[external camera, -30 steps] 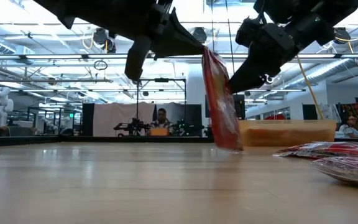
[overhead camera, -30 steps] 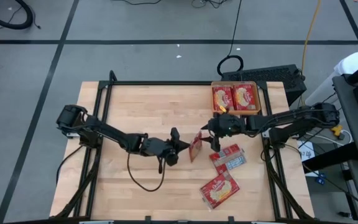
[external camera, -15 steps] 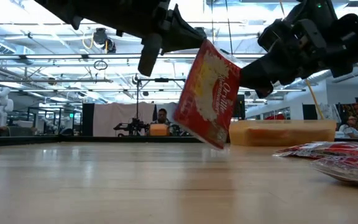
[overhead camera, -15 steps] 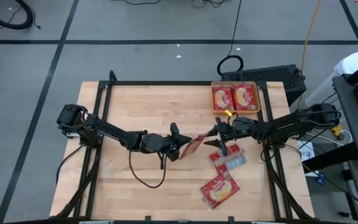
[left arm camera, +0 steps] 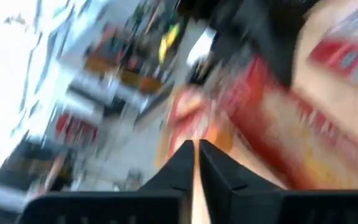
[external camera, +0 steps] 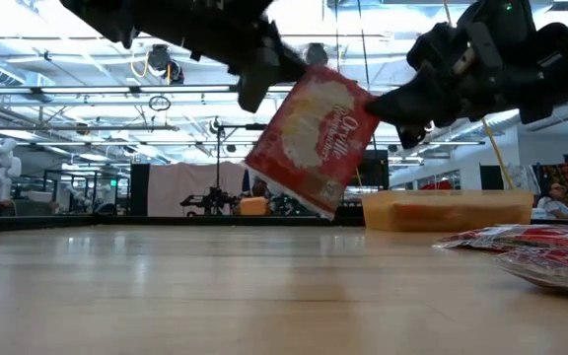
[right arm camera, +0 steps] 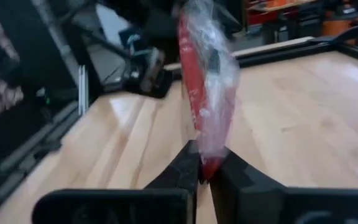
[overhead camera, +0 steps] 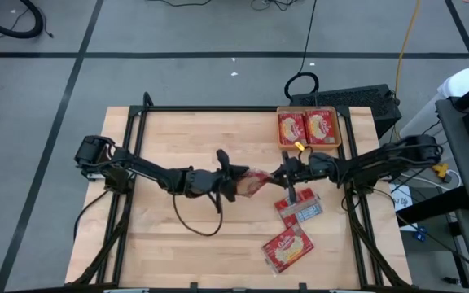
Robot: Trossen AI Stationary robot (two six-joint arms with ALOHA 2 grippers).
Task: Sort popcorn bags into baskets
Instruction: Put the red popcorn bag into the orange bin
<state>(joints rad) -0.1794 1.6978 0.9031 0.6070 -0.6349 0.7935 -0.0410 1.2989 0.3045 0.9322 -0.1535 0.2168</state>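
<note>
— Where do the arms stand?
— Both reach inward, well above the middle of the tabletop, and meet nearly tip to tip.
— The left claw (overhead camera: 236, 181)?
— Wrist rolled, fingers pressed together, pointing toward the right arm.
— And the right claw (overhead camera: 277, 175)?
— Fingers pinched together too, arm stretched nearly straight from the right edge.

Left wrist view smeared throughout; only the red of the popcorn bag (left arm camera: 272, 124) beyond the left gripper (left arm camera: 195, 163) can be made out. Loose bags (external camera: 545, 251) cut off at the low view's edge.
</note>
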